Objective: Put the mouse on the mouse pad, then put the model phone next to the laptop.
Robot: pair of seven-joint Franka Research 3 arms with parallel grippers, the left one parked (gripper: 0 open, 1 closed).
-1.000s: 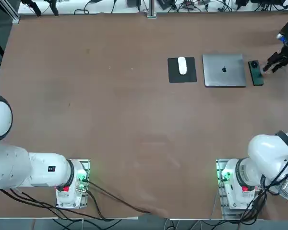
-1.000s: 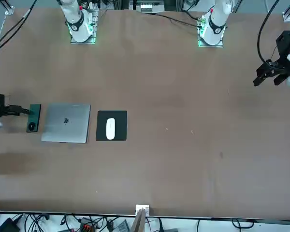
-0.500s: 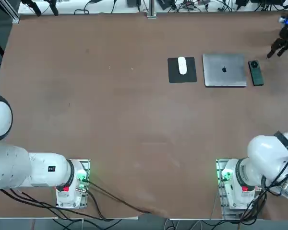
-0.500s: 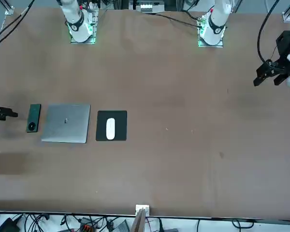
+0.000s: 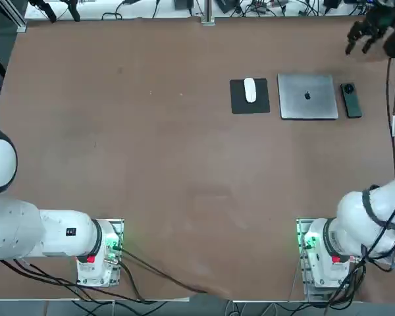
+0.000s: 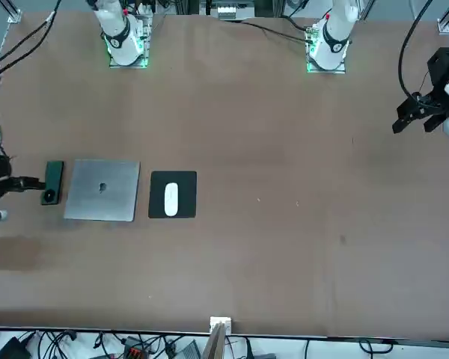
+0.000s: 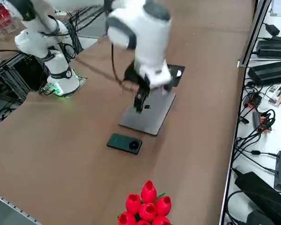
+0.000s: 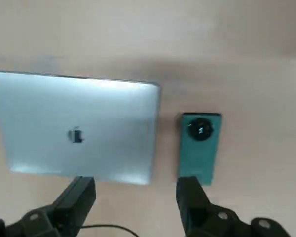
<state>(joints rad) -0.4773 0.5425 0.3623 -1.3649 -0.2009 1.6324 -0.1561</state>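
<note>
R hand (image 8: 136, 183) is up in the air w/ fingers spread wide, nothing btwn them. Model phone (image 5: 352, 102) lies flat on the tabletop (image 5: 184, 164), just beside the laptop (image 5: 296, 105) on its R side, narrow gap, not touching. Seen from overhead, the phone is on the robot's near side of the hand, tho hand height skews that a bit, so exact offset can't be told. Phone's long axis runs approx near-to-far from the robot, abt parallel to the laptop's short side edge, slightly askew; camera ring (image 8: 200, 129) is at the far end. R arm (image 5: 382, 204) is the one nearer to it. Mouse (image 5: 250, 90) sits on the mouse pad (image 5: 240, 105), toward its far edge, long axis also near-to-far; pad is just L of the laptop, apart from it. Both placements look done, so the next move is prob. just a retreat: keep the hand high, fingers clear of phone & laptop lid, no regrasp needed. Main risk, I'd guess: dipping on the way out & nudging the phone into the laptop. Brands etc.: dark apple logo (image 5: 307, 95) mid-lid; no readable lettering on phone, mouse or pad. Also red tulips (image 7: 147, 206), visible from the R side cam.
</note>
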